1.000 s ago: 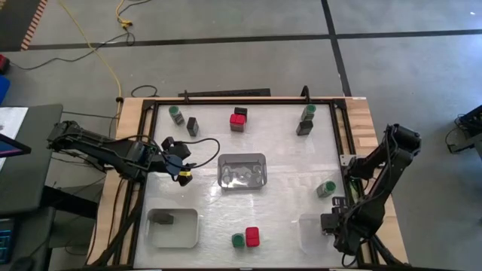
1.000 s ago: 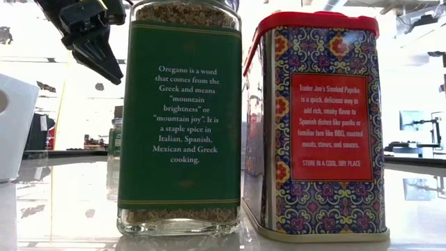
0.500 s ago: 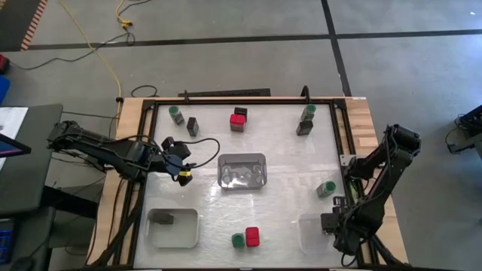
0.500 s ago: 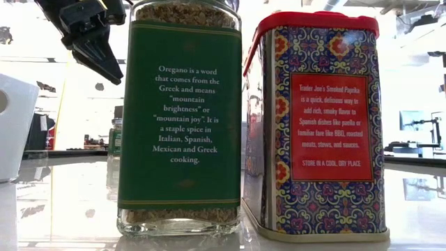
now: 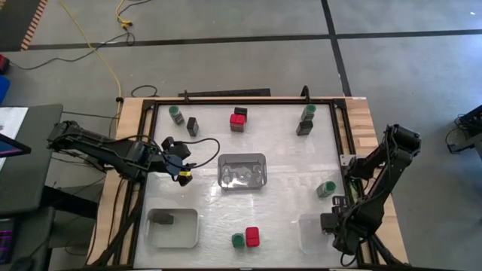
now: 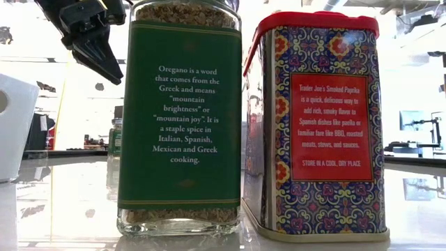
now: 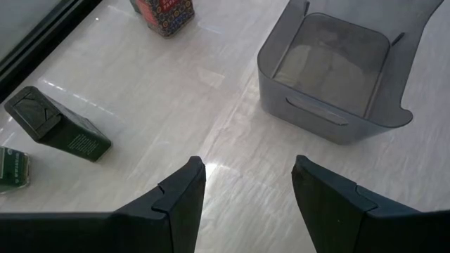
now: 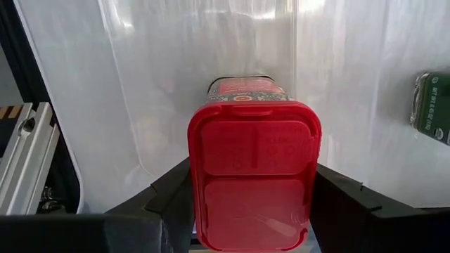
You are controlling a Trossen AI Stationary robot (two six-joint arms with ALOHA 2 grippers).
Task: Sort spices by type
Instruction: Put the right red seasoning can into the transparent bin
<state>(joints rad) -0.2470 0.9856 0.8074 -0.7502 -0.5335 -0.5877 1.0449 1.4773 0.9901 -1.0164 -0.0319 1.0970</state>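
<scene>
From my remote station I see the left gripper hanging above the table's left side, its two dark fingers parted with bare tabletop showing between them and nothing held. Ahead of it in the left wrist view stands the clear central tray, and off to one side a dark rectangular spice container stands upright on the white surface. The right gripper sits over the clear tray at the near right corner, and its fingers are closed against both sides of a red-lidded paprika tin, which it holds. The rest of the spices are scattered. Along the far edge I count a green-lidded jar just beside a dark container, a red-topped tin touching a dark one behind it, and a green-lidded jar next to another dark container. One green-lidded jar stands alone near the right edge. At the near edge, an oregano jar and a second paprika tin stand upright, side by side, close to the low camera. The white tray at the near left corner contains one dark container.
</scene>
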